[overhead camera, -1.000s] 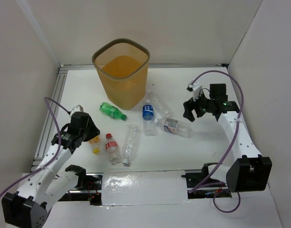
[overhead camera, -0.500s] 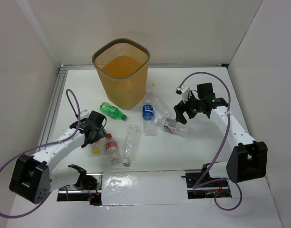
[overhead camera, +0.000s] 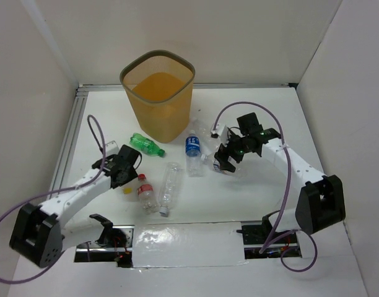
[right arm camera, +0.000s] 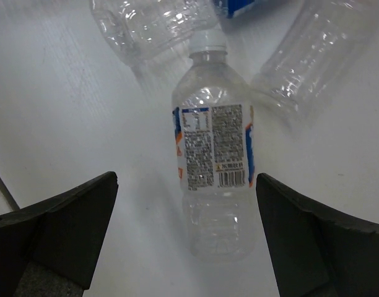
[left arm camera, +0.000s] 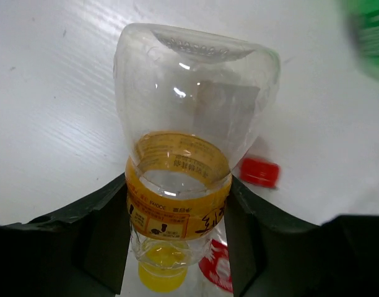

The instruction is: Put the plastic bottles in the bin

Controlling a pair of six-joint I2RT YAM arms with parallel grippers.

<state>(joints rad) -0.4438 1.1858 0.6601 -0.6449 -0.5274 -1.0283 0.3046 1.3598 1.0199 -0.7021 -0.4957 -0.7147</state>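
The orange bin (overhead camera: 158, 99) stands at the back. My left gripper (overhead camera: 123, 171) is shut on the tiny yellow bottle (left arm camera: 177, 185), its fingers (left arm camera: 103, 229) pressing both sides of the yellow label. The red-capped bottle (overhead camera: 146, 193) lies just right of it, its cap (left arm camera: 259, 171) showing in the left wrist view. My right gripper (overhead camera: 226, 161) is open, and its jaws stand wide on either side of a clear bottle with a white, blue and orange label (right arm camera: 215, 167) lying on the table. The green bottle (overhead camera: 146, 145), the blue-label bottle (overhead camera: 193, 151) and a plain clear bottle (overhead camera: 169, 185) lie between the arms.
Another clear bottle (overhead camera: 207, 135) lies by the bin's right side. In the right wrist view, clear bottles (right arm camera: 152, 25) (right arm camera: 313, 55) lie just beyond the labelled one. White walls close in the table (overhead camera: 264, 111) on three sides. The bin is taller than the bottles.
My left gripper came down around the yellow bottle. My right gripper moved left and down over the labelled clear bottle.
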